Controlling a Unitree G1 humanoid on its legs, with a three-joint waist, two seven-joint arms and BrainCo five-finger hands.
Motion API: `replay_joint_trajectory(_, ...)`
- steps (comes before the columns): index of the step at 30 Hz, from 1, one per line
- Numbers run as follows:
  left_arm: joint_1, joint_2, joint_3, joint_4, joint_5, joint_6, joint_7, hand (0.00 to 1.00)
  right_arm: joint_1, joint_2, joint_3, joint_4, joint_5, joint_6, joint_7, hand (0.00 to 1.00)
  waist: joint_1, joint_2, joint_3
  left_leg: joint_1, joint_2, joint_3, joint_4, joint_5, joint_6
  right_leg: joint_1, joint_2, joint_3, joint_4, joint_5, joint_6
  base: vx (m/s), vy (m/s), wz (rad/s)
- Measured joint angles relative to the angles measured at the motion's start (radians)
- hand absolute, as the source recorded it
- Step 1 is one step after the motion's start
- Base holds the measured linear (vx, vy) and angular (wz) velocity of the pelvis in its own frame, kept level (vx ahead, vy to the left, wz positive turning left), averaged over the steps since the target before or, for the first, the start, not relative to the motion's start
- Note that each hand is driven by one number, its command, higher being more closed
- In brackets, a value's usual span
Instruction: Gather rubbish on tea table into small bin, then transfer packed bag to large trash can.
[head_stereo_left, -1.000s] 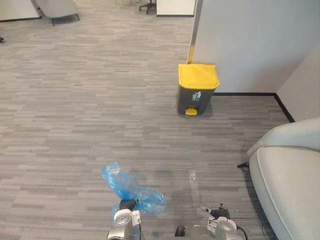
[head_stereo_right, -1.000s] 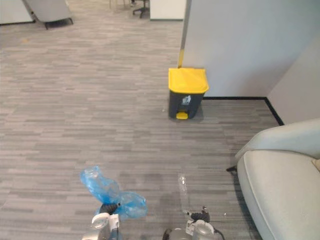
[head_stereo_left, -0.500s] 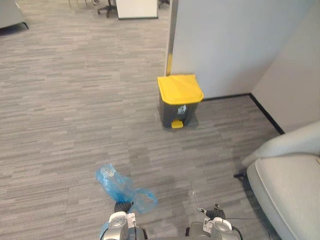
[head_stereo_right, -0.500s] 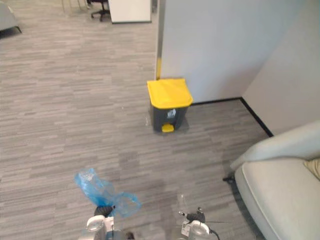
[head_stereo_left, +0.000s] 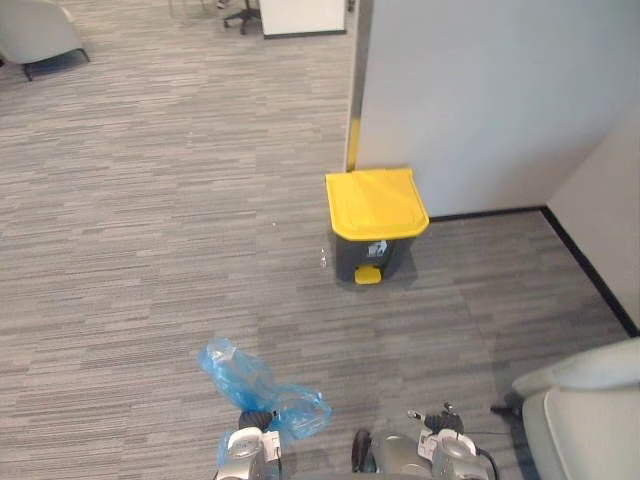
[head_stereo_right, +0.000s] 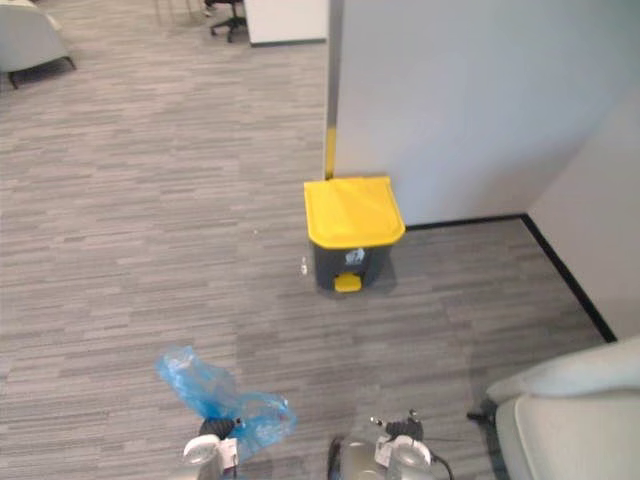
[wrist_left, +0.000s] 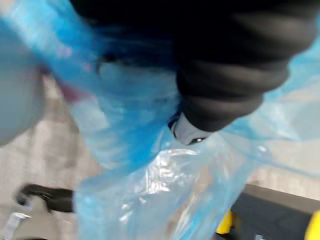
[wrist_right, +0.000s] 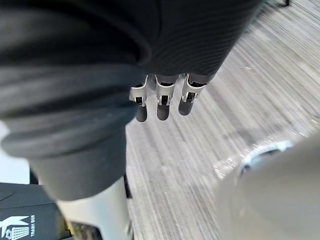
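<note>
Left wrist view: blue bag (wrist_left: 145, 185) is crumpled tight against my left hand (wrist_left: 235, 80), film across most of what I can see. From the head camera the bag's neck is bunched in that hand's closed grip, and the loose blue end stands up and to the left above it, clear of the floor (head_stereo_left: 150, 250).

Right hand (head_stereo_left: 443, 450) is low beside the left. Its fingers (wrist_right: 158, 106) hang straight and relaxed, side by side, holding nothing.

Near right: corner of a pale seat (head_stereo_left: 590, 410), apart from both hands.

Ahead: can (head_stereo_left: 372, 255), dark body, against the wall (head_stereo_left: 480, 90), well apart from me across bare carpet. Yellow lid (head_stereo_left: 376, 202) is down. Yellow pedal (head_stereo_left: 367, 275) is at the foot of the front face, facing me.

Far left: a grey chair (head_stereo_left: 35, 28).

Status, as a judgement: the bag is packed and in hand, so I take the table stage as done. The transfer is under way but not finished. Left to do: close the gap to the can, get the lid up (the pedal looks like the way), drop the bag in and let go.
</note>
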Motion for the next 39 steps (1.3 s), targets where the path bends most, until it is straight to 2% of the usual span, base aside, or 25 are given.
replay_joint_trajectory(3, 0.001, 0.000, 0.001, -0.021, 0.000, -0.002, 0.000, 1.00, -0.016, 0.001, -0.001, 0.015, 0.002, 0.005, -0.003, 0.00, 0.007, -0.001, 0.000, -0.080, -0.029, 0.060, -0.143, -0.040, 0.028, 0.066, -0.005, 0.032, -0.061, 0.001, 0.001, 0.30, 0.041, -0.39)
replay_joint_trajectory(4, 0.004, -0.001, 0.007, -0.026, 0.000, -0.002, 0.000, 1.00, -0.015, 0.006, -0.003, 0.015, 0.002, 0.005, -0.004, 0.00, 0.014, -0.003, 0.003, -0.093, -0.067, 0.056, -0.284, -0.032, 0.043, 0.086, -0.016, 0.059, -0.070, 0.001, 0.002, 0.36, 0.171, -0.69)
replay_joint_trajectory(5, 0.004, -0.002, 0.016, -0.032, 0.000, -0.002, 0.001, 1.00, -0.015, 0.009, -0.002, 0.014, 0.002, 0.004, -0.004, 0.00, 0.023, -0.003, 0.004, -0.097, -0.100, 0.039, -0.409, 0.007, 0.062, 0.101, -0.029, 0.089, -0.075, -0.009, 0.019, 0.36, 0.198, -0.76)
replay_joint_trajectory(6, 0.004, -0.008, 0.018, -0.033, 0.000, -0.002, 0.001, 1.00, -0.013, 0.010, -0.002, 0.014, 0.002, 0.005, -0.005, 0.00, 0.027, 0.002, 0.002, -0.102, -0.114, 0.023, -0.461, 0.077, 0.057, 0.114, -0.035, 0.106, -0.078, -0.019, 0.041, 0.35, 0.229, -0.81)
replay_joint_trajectory(7, 0.009, -0.003, 0.024, -0.034, 0.000, -0.003, 0.003, 1.00, -0.006, 0.010, 0.002, 0.015, 0.002, 0.006, -0.005, 0.00, 0.039, -0.011, -0.007, -0.075, -0.146, 0.023, -0.479, 0.105, 0.061, 0.129, -0.048, 0.150, -0.086, -0.025, 0.069, 0.36, 0.217, -0.49)
replay_joint_trajectory(9, -0.002, -0.001, 0.027, -0.032, 0.000, -0.003, 0.003, 1.00, 0.006, 0.024, 0.007, 0.014, 0.001, 0.005, -0.006, 0.00, 0.030, -0.027, -0.023, -0.056, -0.165, 0.054, -0.485, 0.073, 0.085, 0.126, -0.077, 0.169, -0.081, -0.023, 0.074, 0.38, 0.235, -0.31)
replay_joint_trajectory(10, -0.002, -0.003, 0.026, -0.028, 0.000, -0.002, 0.003, 1.00, 0.007, 0.024, 0.012, 0.016, 0.000, 0.007, -0.002, 0.00, 0.044, -0.035, -0.027, -0.038, -0.170, 0.093, -0.481, 0.066, 0.092, 0.118, -0.093, 0.194, -0.055, -0.020, 0.078, 0.29, 0.211, -0.53)
replay_joint_trajectory(12, 0.009, -0.008, 0.026, -0.021, 0.000, -0.002, 0.003, 1.00, 0.005, 0.027, 0.014, 0.010, -0.001, 0.004, -0.002, 0.00, 0.047, -0.025, -0.028, 0.020, -0.174, 0.128, -0.505, 0.030, 0.104, 0.066, -0.103, 0.215, 0.089, -0.009, 0.106, 0.26, 0.203, -0.66)
replay_joint_trajectory(14, 0.011, 0.011, 0.006, -0.013, 0.000, 0.002, 0.003, 1.00, 0.004, 0.022, 0.022, -0.005, -0.004, 0.004, 0.005, 0.00, 0.046, -0.028, -0.020, 0.103, -0.190, 0.152, -0.535, -0.007, 0.116, -0.095, -0.128, 0.238, 0.460, 0.042, 0.206, 0.24, 0.163, -0.36)
replay_joint_trajectory(15, 0.013, 0.015, 0.006, -0.011, 0.000, 0.004, 0.004, 1.00, 0.009, 0.022, 0.020, -0.016, -0.006, 0.003, 0.006, 0.00, 0.042, -0.025, -0.016, 0.128, -0.196, 0.150, -0.541, -0.016, 0.119, -0.134, -0.140, 0.231, 0.560, 0.045, 0.212, 0.19, 0.070, 0.02)
replay_joint_trajectory(17, 0.015, 0.020, 0.006, -0.004, 0.000, 0.013, 0.004, 1.00, 0.014, 0.022, 0.016, -0.028, -0.009, 0.001, 0.006, 0.00, 0.029, -0.032, -0.017, 0.197, -0.198, 0.129, -0.564, -0.026, 0.117, -0.197, -0.156, 0.178, 0.659, 0.022, 0.183, 0.29, 0.003, 0.36)
replay_joint_trajectory(19, 0.007, 0.019, 0.006, 0.007, 0.000, 0.015, 0.004, 1.00, 0.008, 0.023, 0.010, -0.028, -0.010, -0.004, 0.006, 0.00, 0.025, -0.032, -0.015, 0.253, -0.194, 0.112, -0.626, -0.026, 0.116, -0.243, -0.161, 0.117, 0.601, -0.010, 0.156, 0.32, -0.058, 0.41)
replay_joint_trajectory(22, 0.009, 0.019, 0.007, 0.029, 0.000, 0.016, 0.004, 1.00, -0.004, 0.022, -0.005, -0.026, -0.010, -0.004, 0.006, 0.00, 0.015, -0.028, -0.012, 0.315, -0.170, 0.096, -0.679, -0.027, 0.103, -0.272, -0.138, 0.055, 0.305, 0.015, 0.125, 0.33, -0.151, 0.32)
replay_joint_trajectory(23, 0.010, 0.023, 0.008, 0.030, 0.000, 0.015, 0.003, 1.00, -0.002, 0.023, -0.004, -0.022, -0.010, -0.004, 0.007, 0.00, 0.013, -0.037, -0.013, 0.325, -0.177, 0.078, -0.683, -0.037, 0.077, -0.250, -0.125, 0.060, 0.150, 0.097, 0.108, 0.37, -0.206, 0.33)
replay_joint_trajectory(24, 0.001, 0.011, 0.011, 0.044, 0.000, 0.016, 0.003, 1.00, -0.012, 0.008, -0.016, -0.018, -0.012, -0.005, 0.010, 0.00, 0.003, -0.009, -0.005, 0.349, -0.153, 0.041, -0.688, -0.050, 0.054, -0.231, -0.100, 0.056, 0.162, 0.121, 0.076, 0.44, -0.231, 0.21)
replay_joint_trajectory(26, 0.000, -0.002, 0.005, 0.044, 0.000, 0.015, 0.000, 1.00, -0.023, -0.008, -0.037, -0.013, -0.012, 0.000, 0.009, 0.00, 0.002, 0.025, -0.007, 0.347, -0.130, 0.026, -0.671, -0.028, 0.041, -0.234, -0.085, 0.042, 0.186, 0.069, 0.061, 0.36, -0.192, 0.05)
replay_joint_trajectory(29, -0.014, -0.001, 0.006, 0.044, 0.000, 0.014, 0.000, 1.00, -0.016, -0.010, -0.042, -0.012, -0.010, 0.004, 0.008, 0.00, -0.007, 0.031, -0.010, 0.298, -0.092, -0.029, -0.530, 0.012, 0.004, -0.166, -0.068, -0.004, 0.159, 0.022, 0.040, 0.33, -0.209, 0.28)
replay_joint_trajectory(30, -0.016, -0.001, 0.004, 0.043, 0.001, 0.014, -0.001, 1.00, -0.012, -0.010, -0.041, -0.012, -0.010, 0.004, 0.008, 0.00, -0.008, 0.031, -0.010, 0.276, -0.082, -0.039, -0.478, 0.019, -0.007, -0.143, -0.064, -0.015, 0.139, 0.022, 0.040, 0.40, -0.233, 0.48)
replay_joint_trajectory(31, -0.022, 0.000, 0.005, 0.039, 0.001, 0.014, -0.001, 1.00, -0.001, -0.008, -0.037, -0.011, -0.009, 0.004, 0.007, 0.00, -0.004, 0.023, -0.006, 0.190, -0.056, -0.053, -0.278, 0.051, -0.028, -0.072, -0.056, -0.035, 0.075, 0.025, 0.035, 0.31, -0.152, 0.28)
replay_joint_trajectory(33, -0.004, -0.001, 0.007, 0.022, 0.000, 0.013, -0.001, 1.00, 0.006, -0.005, -0.034, 0.000, -0.007, 0.005, 0.005, 0.00, 0.001, 0.014, -0.005, 0.131, -0.029, -0.011, -0.157, 0.027, -0.020, 0.009, -0.047, -0.036, 0.009, 0.030, 0.027, 0.28, -0.077, 0.03)
replay_joint_trajectory(34, 0.007, 0.000, 0.007, 0.016, 0.001, 0.014, -0.001, 1.00, 0.005, -0.005, -0.030, 0.014, -0.003, 0.004, 0.004, 0.00, 0.001, 0.003, -0.013, 0.091, -0.025, 0.035, -0.170, -0.004, -0.010, 0.037, -0.050, -0.032, -0.019, 0.032, 0.027, 0.22, -0.009, -0.14)
replay_joint_trajectory(36, 0.008, 0.000, 0.008, 0.002, 0.001, 0.014, -0.001, 1.00, 0.006, -0.005, -0.031, 0.015, 0.000, 0.006, 0.003, 0.00, 0.003, 0.005, -0.015, 0.047, -0.039, 0.066, -0.296, -0.033, 0.010, 0.062, -0.060, -0.012, -0.036, 0.036, 0.034, 0.21, 0.088, -0.26)
replay_joint_trajectory(37, 0.007, 0.000, 0.006, 0.002, 0.001, 0.014, -0.001, 1.00, 0.006, -0.005, -0.032, 0.014, 0.000, 0.006, 0.003, 0.00, 0.002, 0.009, -0.017, 0.038, -0.049, 0.068, -0.398, -0.015, 0.025, 0.064, -0.064, -0.003, -0.036, 0.040, 0.042, 0.24, 0.187, -0.34)
replay_joint_trajectory(38, 0.005, -0.002, 0.007, 0.005, 0.003, 0.014, -0.001, 1.00, 0.005, -0.009, -0.038, 0.015, 0.000, 0.004, 0.003, 0.00, 0.001, 0.027, -0.027, 0.032, -0.065, 0.049, -0.529, 0.071, 0.018, 0.062, -0.058, 0.009, -0.041, 0.046, 0.059, 0.19, 0.166, -0.36)
replay_joint_trajectory(39, 0.006, 0.002, 0.009, 0.010, 0.009, 0.016, 0.000, 1.00, 0.008, -0.009, -0.039, 0.016, 0.001, 0.009, 0.003, 0.00, 0.004, 0.009, -0.034, 0.051, -0.086, 0.057, -0.544, 0.081, 0.032, 0.063, -0.064, 0.034, -0.052, 0.049, 0.081, 0.18, 0.152, -0.33)
